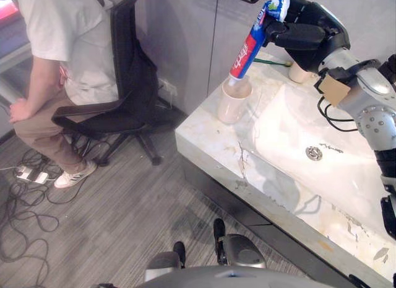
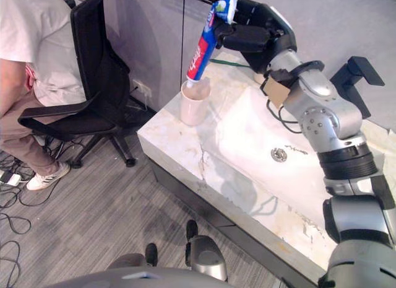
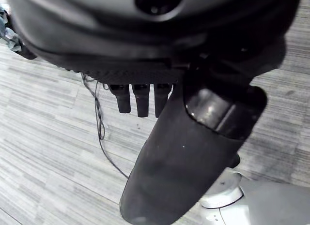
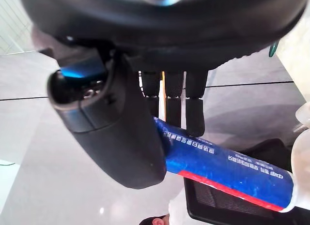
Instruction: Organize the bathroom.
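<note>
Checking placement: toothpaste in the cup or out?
Partly in: the toothpaste tube, gripped by the right hand, has its cap end inside the cup, leaning.

Blue-and-red toothpaste tube [image 1: 249,48] tilts cap-down into the beige cup [image 1: 234,102] at the counter's corner

Person [image 1: 52,65] in white tee + tan trousers on black office chair [image 1: 124,83], upper left of frame. Power strip [image 1: 28,174] w/ cables on grey floor [image 1: 124,226], left edge.

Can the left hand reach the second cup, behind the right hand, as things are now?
Probably not: the left hand hangs low over the floor, and the right hand with the toothpaste blocks the cup.
</note>
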Motion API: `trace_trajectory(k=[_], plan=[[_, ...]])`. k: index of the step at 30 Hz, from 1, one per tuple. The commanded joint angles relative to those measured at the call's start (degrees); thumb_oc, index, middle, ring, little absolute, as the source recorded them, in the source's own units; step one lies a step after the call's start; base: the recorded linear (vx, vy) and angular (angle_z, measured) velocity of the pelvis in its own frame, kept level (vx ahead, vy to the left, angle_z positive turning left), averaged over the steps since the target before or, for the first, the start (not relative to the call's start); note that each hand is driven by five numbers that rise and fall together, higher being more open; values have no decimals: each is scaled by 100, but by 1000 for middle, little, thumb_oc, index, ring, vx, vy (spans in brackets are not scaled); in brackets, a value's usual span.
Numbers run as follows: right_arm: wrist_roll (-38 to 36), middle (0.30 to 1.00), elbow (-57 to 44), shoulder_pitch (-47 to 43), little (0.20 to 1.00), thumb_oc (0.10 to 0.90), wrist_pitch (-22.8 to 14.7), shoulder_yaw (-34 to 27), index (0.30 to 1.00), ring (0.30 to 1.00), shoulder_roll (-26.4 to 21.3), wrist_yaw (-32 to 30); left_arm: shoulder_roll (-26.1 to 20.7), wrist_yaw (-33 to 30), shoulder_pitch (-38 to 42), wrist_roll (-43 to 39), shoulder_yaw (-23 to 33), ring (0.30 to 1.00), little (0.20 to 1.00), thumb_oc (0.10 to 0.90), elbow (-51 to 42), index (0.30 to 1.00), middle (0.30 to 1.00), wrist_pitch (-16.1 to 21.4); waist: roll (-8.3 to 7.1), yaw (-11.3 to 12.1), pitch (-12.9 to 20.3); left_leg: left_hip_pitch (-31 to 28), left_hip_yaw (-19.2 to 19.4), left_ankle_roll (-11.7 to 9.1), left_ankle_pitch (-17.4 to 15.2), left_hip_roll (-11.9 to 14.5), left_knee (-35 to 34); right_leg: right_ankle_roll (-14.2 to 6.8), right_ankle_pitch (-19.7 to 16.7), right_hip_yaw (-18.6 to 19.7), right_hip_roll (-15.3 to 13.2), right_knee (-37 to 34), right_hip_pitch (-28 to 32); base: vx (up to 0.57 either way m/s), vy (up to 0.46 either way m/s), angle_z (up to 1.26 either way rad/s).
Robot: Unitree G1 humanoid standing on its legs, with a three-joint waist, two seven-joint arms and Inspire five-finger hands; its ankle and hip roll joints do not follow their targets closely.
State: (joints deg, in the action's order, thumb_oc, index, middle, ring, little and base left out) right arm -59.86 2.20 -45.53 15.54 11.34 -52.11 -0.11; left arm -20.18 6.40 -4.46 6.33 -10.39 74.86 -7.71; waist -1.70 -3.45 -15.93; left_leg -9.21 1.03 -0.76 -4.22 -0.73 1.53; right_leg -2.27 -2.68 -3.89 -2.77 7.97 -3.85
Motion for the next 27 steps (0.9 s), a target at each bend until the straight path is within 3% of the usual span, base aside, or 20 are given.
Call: trace_trajectory(k=[1,27], plan=[[-349,300,-470,-377,300,400,-648,-926,300,300,133,93,-387,-60,-242,-94,-93,900,900,800,387,900,900,-165,-321,104,480,147,152,158,-575,115,581,-744,-100,399,-611,244,-594,0,0,0],[-276,300,-521,-57,300,400,-471,-938,300,300,318,212,-388,-10,-121,-244,-132,900,900,800,232,900,900,-217,-267,97,246,347,190,166,-543,121,738,-717,-116,458,-623,266,-664,-5,3,-1]])
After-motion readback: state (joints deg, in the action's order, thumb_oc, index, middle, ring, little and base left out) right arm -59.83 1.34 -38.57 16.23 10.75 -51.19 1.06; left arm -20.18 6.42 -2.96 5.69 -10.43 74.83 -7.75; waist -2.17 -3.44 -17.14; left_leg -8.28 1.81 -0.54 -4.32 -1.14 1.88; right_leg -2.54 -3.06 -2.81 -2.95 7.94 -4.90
